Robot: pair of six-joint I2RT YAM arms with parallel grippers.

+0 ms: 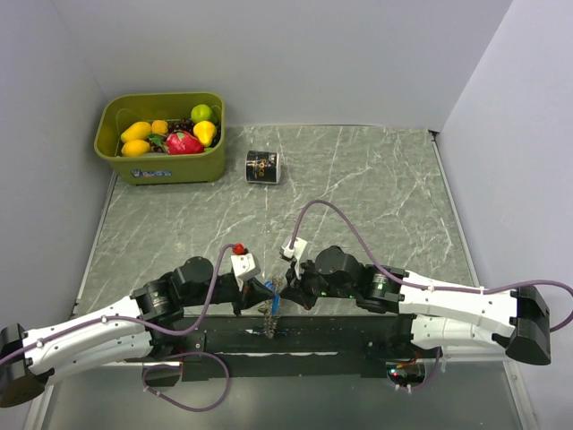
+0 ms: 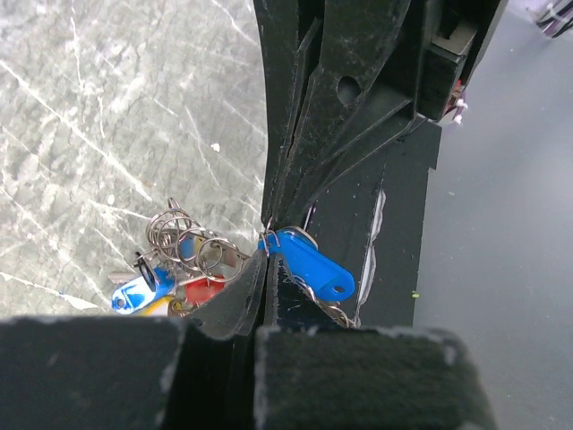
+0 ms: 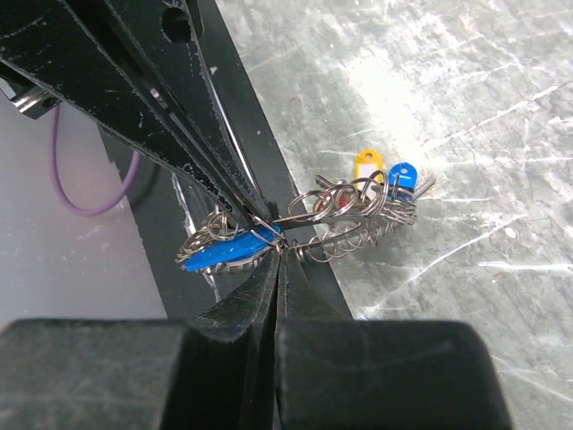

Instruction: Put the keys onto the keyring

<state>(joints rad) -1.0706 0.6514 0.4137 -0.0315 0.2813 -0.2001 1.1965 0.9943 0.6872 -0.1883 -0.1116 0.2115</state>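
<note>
Left gripper: fingers fully together, tips nipped onto the ring end of the blue key. Right gripper: also fully closed, tips pinched on the wire of the keyring. The two grippers meet tip to tip from opposite sides, mine from the left and mine from the right, nearly touching at that one spot. The wire is fine and the fingers crowd it, so I cannot tell exactly which loop each tip clamps.

Keyring: a bunch of thin silver loops hanging from the pinch point, off the surface. The blue key hangs in the air from the tips, silver loops running alongside its blue head. Other keys dangle on the far side of the bunch: one with a yellow head, one with a blue head, and one with a red head seen from the left wrist.

Position: the bunch sits over the near edge of the worktop, right where the marbled surface meets the black strip in front of the arm bases.

Farther back, well apart from the grippers: a small black can lying on its side. Beside it, in the far left corner, a green bin holding toy fruit.
</note>
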